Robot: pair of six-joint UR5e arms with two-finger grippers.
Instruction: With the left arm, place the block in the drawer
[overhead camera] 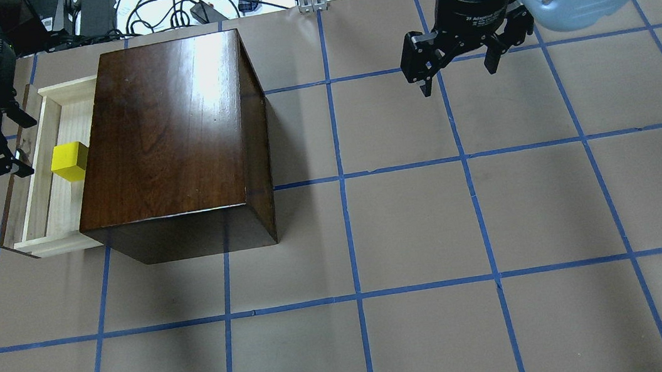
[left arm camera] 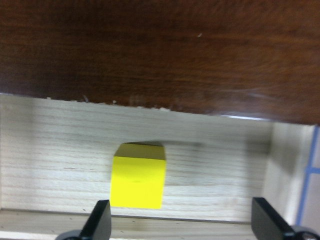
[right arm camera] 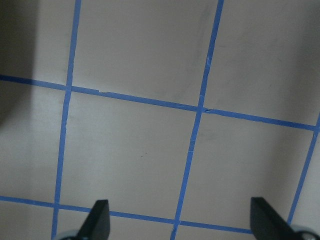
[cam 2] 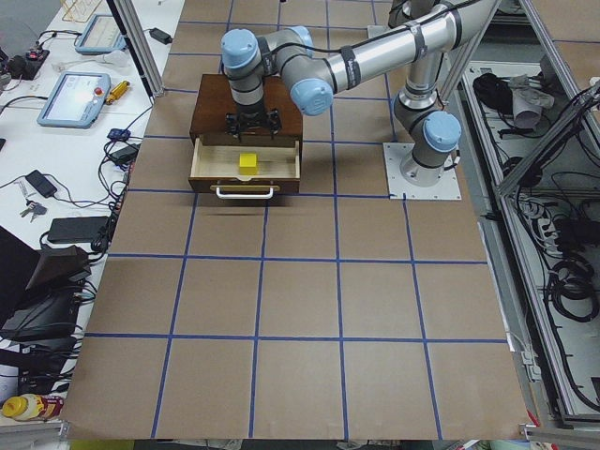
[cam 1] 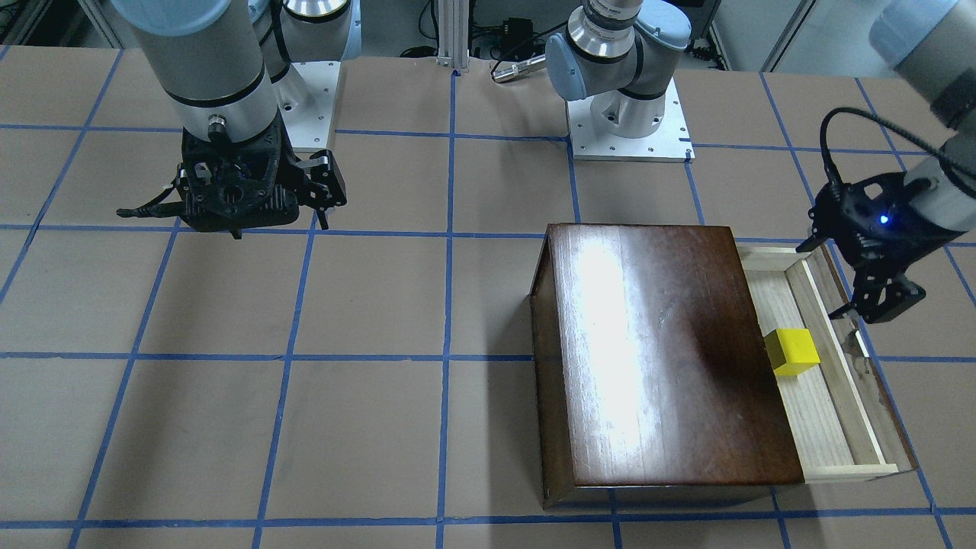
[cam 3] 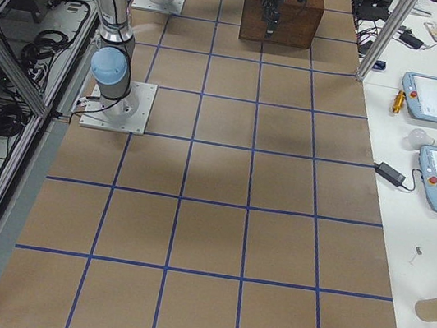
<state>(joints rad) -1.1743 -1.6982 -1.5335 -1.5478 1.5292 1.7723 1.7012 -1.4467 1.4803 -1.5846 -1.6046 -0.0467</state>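
The yellow block rests on the floor of the open drawer, close to the front of the dark brown box. It also shows in the overhead view and the left wrist view. My left gripper, with its blue light on, hangs open and empty over the drawer's front panel, apart from the block. In the left wrist view the left gripper looks down on the block. My right gripper is open and empty above the bare table, far from the box.
The brown table carries a blue tape grid. The two arm bases stand at the robot's edge. Cables and power bricks lie beyond the table behind the box.
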